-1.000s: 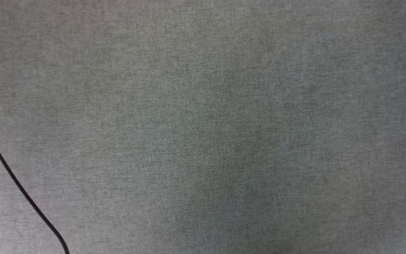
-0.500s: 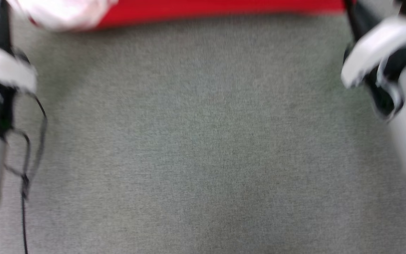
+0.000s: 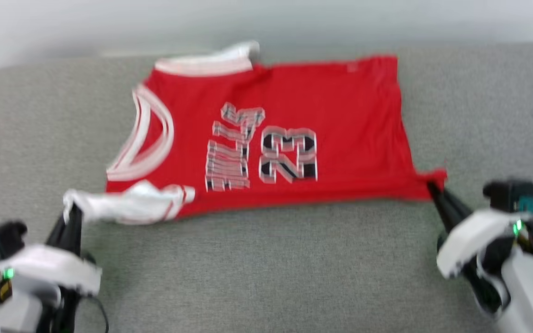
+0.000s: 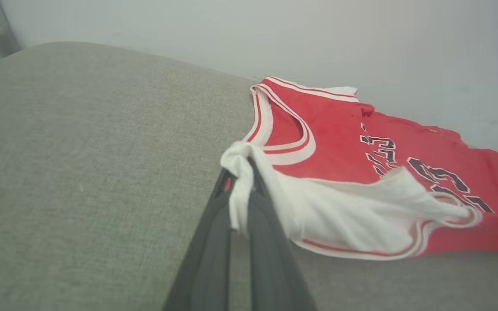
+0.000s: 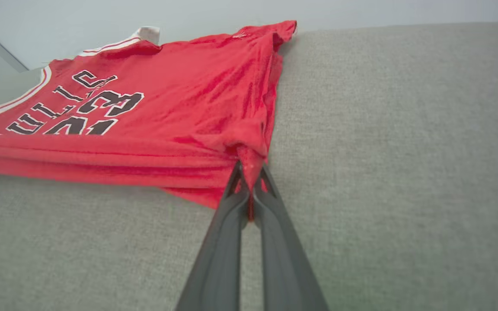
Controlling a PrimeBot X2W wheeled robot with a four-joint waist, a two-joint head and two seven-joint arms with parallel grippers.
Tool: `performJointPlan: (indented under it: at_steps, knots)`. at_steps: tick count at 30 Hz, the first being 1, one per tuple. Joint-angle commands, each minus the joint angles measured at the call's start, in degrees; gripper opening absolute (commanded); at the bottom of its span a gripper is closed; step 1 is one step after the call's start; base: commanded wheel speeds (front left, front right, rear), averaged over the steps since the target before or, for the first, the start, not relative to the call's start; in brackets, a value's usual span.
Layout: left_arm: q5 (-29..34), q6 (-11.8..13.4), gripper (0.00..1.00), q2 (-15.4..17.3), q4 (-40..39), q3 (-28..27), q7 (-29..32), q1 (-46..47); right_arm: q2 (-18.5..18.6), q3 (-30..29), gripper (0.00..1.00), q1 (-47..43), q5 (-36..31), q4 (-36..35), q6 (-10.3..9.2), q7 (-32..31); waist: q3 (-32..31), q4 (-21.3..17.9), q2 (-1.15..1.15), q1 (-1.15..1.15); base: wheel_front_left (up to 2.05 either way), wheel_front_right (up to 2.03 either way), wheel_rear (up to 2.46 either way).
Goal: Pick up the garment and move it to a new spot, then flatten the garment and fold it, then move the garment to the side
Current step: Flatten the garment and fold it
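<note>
So, I've got the jersey (image 3: 340,115) spread on the grey cushion (image 3: 266,273), left gripper (image 3: 73,212) pinching its white sleeve corner, right gripper (image 3: 432,187) clamped on the red hem corner.

A wide grey woven-fabric surface (image 3: 266,277) with a rounded far corner spreads out, and a plain pale wall (image 3: 266,18) rises just behind that surface's far edge.
</note>
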State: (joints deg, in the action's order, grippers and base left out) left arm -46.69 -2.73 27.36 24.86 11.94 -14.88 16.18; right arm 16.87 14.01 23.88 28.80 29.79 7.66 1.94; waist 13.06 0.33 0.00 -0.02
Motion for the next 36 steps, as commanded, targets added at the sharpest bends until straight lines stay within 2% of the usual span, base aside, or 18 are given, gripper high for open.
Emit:
performJointPlan:
  at_steps: [1,4,7,14,20,28,36]
  knots:
    - [-0.3,1.6,0.0,0.9,-0.9,-1.5,-0.4,-4.2,0.8,-2.4,0.0,-4.7,-0.7,-2.0,-0.32,-0.5,-3.1,1.0,0.0,0.02,0.0,0.0,0.0]
    - [-0.6,2.4,0.0,0.6,-2.4,-2.1,-0.4,-7.9,0.3,-4.2,0.0,-9.0,-1.5,-4.8,-0.32,-1.3,-4.3,1.2,0.0,0.02,0.0,0.0,0.0]
    - [-1.0,4.4,0.0,0.3,-5.5,-2.3,-0.1,-13.4,-1.1,-7.2,0.0,-15.8,-3.0,-9.5,-0.46,-3.0,-6.0,1.4,0.0,0.02,0.0,0.0,0.0]
    - [-2.4,8.3,0.0,1.0,-13.6,-3.3,2.0,-23.0,-5.8,-13.5,0.0,-28.7,-8.3,-21.6,-0.47,-8.5,-7.9,2.0,0.0,0.02,0.0,0.0,0.0]
    - [-1.7,10.7,0.0,2.5,-21.0,-3.7,3.5,-25.8,-8.5,-16.7,0.0,-33.3,-11.1,-29.9,-0.47,-13.5,-8.2,2.2,0.0,0.02,0.0,0.0,0.0]
    - [0.3,9.6,0.0,3.1,-24.1,-0.4,6.9,-17.2,-7.7,-15.0,0.0,-27.6,-12.7,-33.6,-0.22,-19.2,-4.3,1.8,0.0,0.02,0.0,0.0,0.0]
    - [0.4,6.1,0.0,1.6,-16.4,2.2,8.5,-6.3,-5.9,-11.9,0.0,-17.7,-12.1,-27.7,-0.2,-19.9,1.5,1.2,0.0,0.02,0.0,0.0,0.0]
